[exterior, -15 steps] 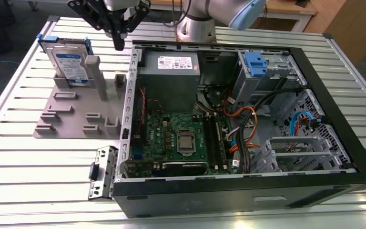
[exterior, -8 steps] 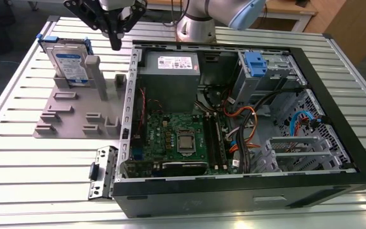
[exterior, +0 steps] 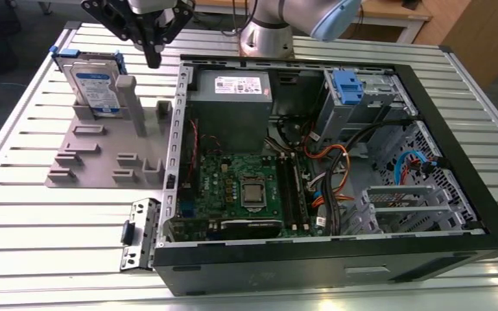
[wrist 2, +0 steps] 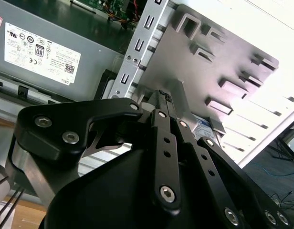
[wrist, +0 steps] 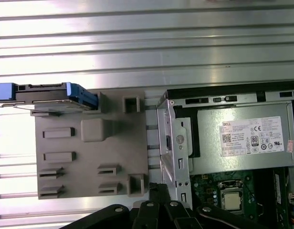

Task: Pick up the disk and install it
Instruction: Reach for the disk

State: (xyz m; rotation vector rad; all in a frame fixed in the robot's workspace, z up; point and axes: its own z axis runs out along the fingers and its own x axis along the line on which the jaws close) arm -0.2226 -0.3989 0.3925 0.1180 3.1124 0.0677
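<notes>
Hovering empty, pinched narrow, the hand [exterior: 153, 59] hangs above the gap between upright disk [exterior: 93, 87] and case edge [exterior: 181, 110].

Exterior view: fixed, high and oblique. It looks down over the whole open computer case [exterior: 318, 254] and the slatted table [exterior: 50, 214], from well back of the gripper [exterior: 152, 59].

First wrist view: sits above the gripper and faces straight down past its links, at middling range.

Second wrist view: tight behind the gripper's black body, sighting along its linkage at a slant, very near.

All three share the ground below and beside the gripper — grey fixture plate [wrist: 89, 157], case edge, power supply [wrist: 247, 143].
</notes>
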